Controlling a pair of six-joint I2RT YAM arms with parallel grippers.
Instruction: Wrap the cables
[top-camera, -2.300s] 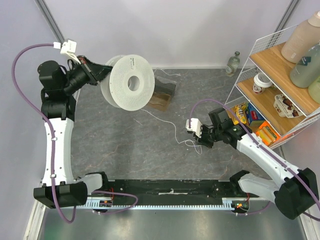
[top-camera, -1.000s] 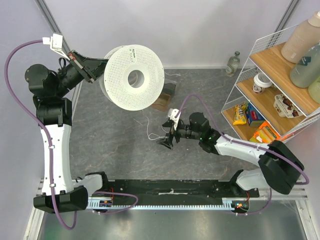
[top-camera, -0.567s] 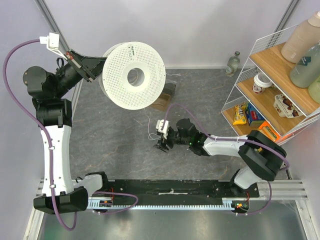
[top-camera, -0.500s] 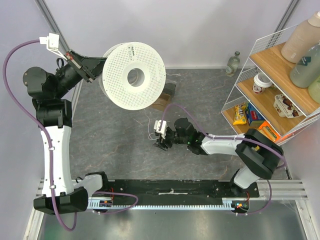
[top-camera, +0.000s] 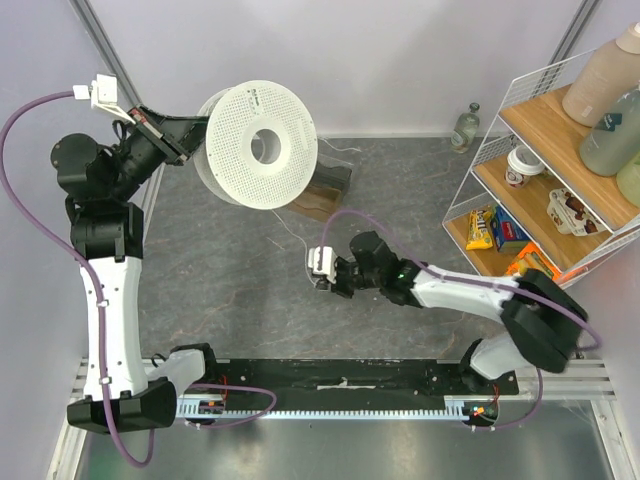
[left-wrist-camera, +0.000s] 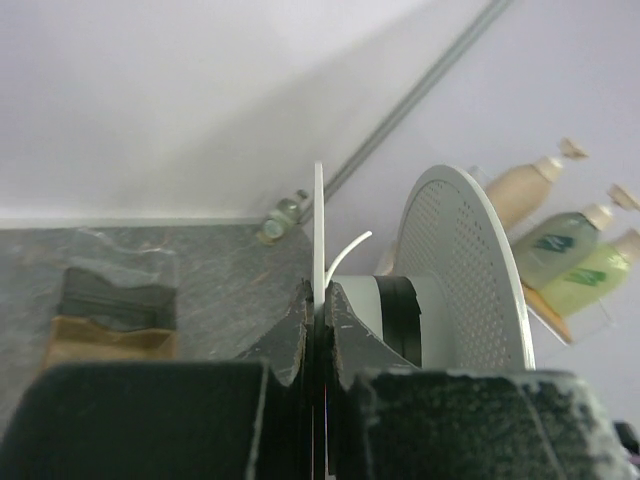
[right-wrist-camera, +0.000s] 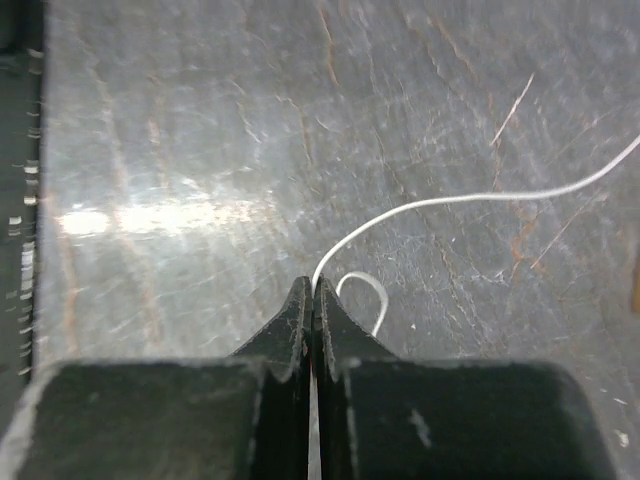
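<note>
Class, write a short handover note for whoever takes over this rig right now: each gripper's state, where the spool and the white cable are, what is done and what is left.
Left gripper: shut on the rim of the white spool, which it holds up at the far left, above the table.
Right gripper: shut on the thin white cable, low over the table. The cable trails away across the surface.
Done: both grips are made, and a short cable end sticks up at the spool's hub.
Left: wind the loose cable onto the spool. How much is already wound cannot be told.
</note>
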